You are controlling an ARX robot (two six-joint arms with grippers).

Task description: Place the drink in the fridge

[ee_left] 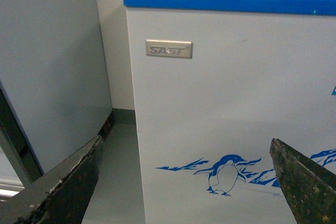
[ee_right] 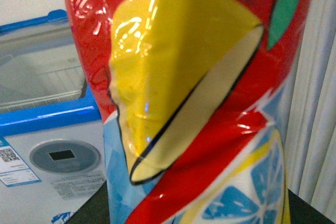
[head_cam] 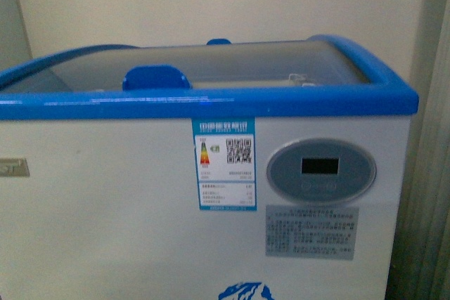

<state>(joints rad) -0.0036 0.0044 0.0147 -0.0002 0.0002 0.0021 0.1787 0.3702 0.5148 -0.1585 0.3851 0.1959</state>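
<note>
The fridge (head_cam: 140,209) fills the front view: a white chest with a blue rim (head_cam: 211,103), a curved glass lid (head_cam: 211,64) and an oval grey display (head_cam: 320,171). No arm shows in that view. In the left wrist view my left gripper (ee_left: 194,182) is open, and its dark fingers (ee_left: 68,182) frame the fridge's white front (ee_left: 236,103) with the penguin art (ee_left: 223,174). In the right wrist view the drink (ee_right: 194,98), its red label with yellow and blue graphics, fills the frame, with my right gripper (ee_right: 197,213) shut on it. The cap is out of view.
A tall grey cabinet (ee_left: 47,66) stands beside the fridge, with a narrow strip of grey floor (ee_left: 118,177) between them. A pale wall (head_cam: 211,1) rises behind the fridge. A ribbed pale panel (head_cam: 425,173) stands at the fridge's right side.
</note>
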